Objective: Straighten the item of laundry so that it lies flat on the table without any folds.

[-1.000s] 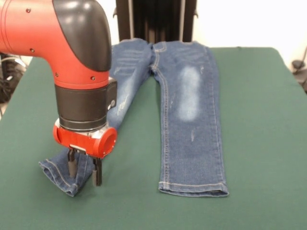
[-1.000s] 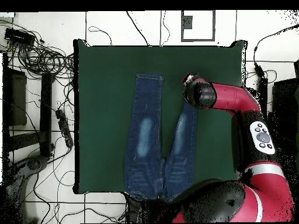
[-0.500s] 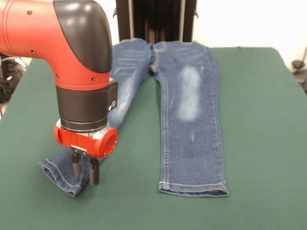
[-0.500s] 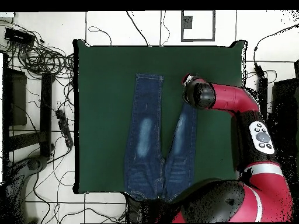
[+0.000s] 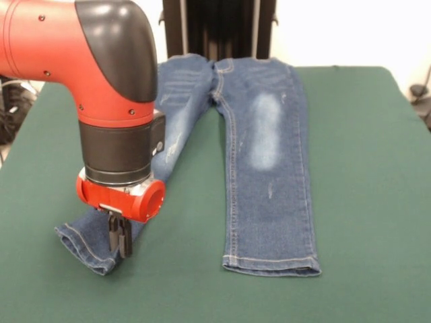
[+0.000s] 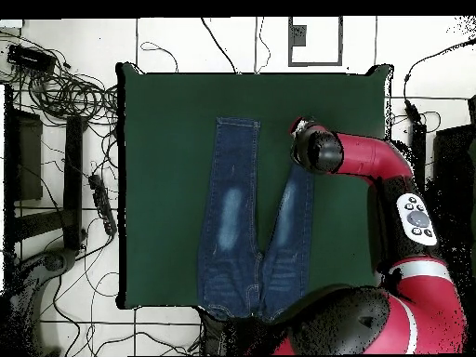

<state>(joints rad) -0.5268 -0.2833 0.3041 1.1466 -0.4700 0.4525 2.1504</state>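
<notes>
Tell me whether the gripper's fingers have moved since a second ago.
Yes. The gripper has drawn its fingers together over the jeans' folded cuff. Against the table, the arm itself has barely shifted.

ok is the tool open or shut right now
Shut. In the front view the tool has its two black fingers pressed together on the hem of the blue denim jeans, pinching the cloth.
</notes>
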